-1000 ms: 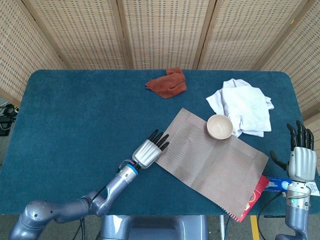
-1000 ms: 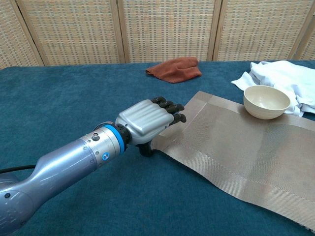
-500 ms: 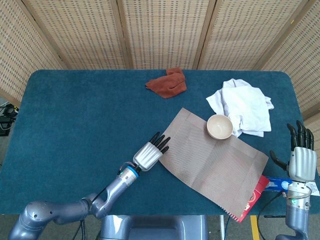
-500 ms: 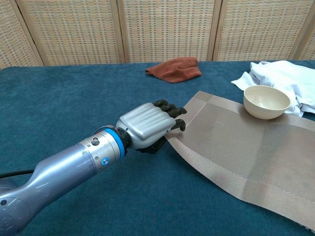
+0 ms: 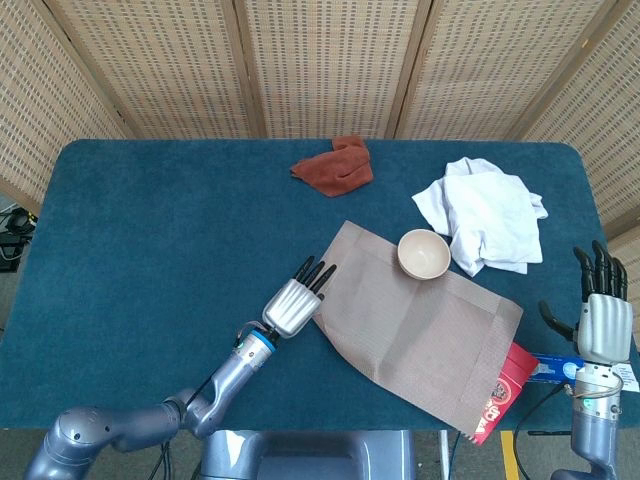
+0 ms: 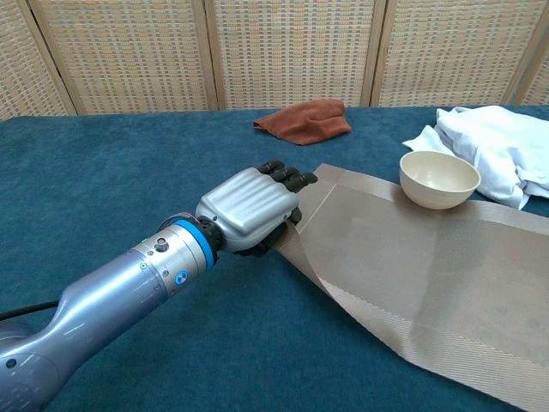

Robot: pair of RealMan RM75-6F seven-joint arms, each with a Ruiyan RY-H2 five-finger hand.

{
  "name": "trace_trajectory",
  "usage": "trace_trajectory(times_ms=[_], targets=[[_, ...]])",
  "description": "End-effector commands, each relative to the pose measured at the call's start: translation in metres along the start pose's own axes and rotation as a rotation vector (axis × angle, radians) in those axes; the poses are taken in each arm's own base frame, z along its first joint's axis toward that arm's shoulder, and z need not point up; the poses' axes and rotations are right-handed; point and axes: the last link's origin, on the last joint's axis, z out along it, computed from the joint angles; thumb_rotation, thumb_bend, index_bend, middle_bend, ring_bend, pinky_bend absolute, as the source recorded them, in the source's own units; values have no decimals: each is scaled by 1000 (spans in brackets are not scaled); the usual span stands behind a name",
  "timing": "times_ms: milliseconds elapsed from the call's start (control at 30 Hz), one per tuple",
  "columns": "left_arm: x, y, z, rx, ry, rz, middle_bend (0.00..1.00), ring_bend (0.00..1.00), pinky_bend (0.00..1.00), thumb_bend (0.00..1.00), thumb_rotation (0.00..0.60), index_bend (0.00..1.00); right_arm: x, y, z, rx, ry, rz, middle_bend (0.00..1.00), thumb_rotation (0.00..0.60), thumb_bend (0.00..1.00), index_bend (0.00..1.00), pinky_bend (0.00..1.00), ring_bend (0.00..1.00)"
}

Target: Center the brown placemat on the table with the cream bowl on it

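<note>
We see our left hand (image 5: 297, 300) at the left edge of the brown placemat (image 5: 420, 325), its index finger curled over that edge, the other three stretched out. In the chest view the mat's border lifts slightly under the hand, so the index finger appears to pinch the edge, with the thumb tucked below.

The placemat lies skewed on the blue tabletop (image 5: 150, 230), running from near the middle down toward the near right edge, right of center. Its near right corner overlaps a red packet (image 5: 505, 385) at the tabletop's edge.

The cream bowl (image 5: 424, 254) stands upright on the middle of the far edge of the mat, just beside a crumpled white cloth (image 5: 485, 215) that lies on the right part of the tabletop; we cannot tell whether bowl and cloth touch. A rust-colored cloth (image 5: 335, 165) sits bunched near the far edge, well apart from the mat.

Our right hand (image 5: 600, 310) is raised off the right near corner of the tabletop, fingers straight, pointing up and slightly spread, thumb out to the side, holding nothing. Woven screen panels (image 5: 320, 60) stand behind the tabletop.
</note>
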Motion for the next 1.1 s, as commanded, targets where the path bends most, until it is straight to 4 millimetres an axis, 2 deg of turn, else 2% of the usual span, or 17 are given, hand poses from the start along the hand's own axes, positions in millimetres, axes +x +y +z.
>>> trace_trajectory(times_ms=[33,167,500,933,1100], targets=[[0,-4,-3,8,10,7,0,0,0,609,600,679,0,-1,0,3,1,0,0,600,383,142,0,0],[2,-11,-6,17,17,17,0,0,0,609,600,692,1,-1,-1,5,2,3,0,600,383,142,0,0],[3,-46,-26,82,4,64,0,0,0,609,600,697,1,-6,-3,20,-3,11,0,600,383,142,0,0],[1,-83,-74,165,-63,100,0,0,0,610,600,703,-3,-15,-9,57,-24,15,0,600,383,142,0,0],[-2,-85,-92,175,-101,83,0,0,0,614,600,707,-2,-17,-10,64,-24,21,0,600,383,143,0,0]])
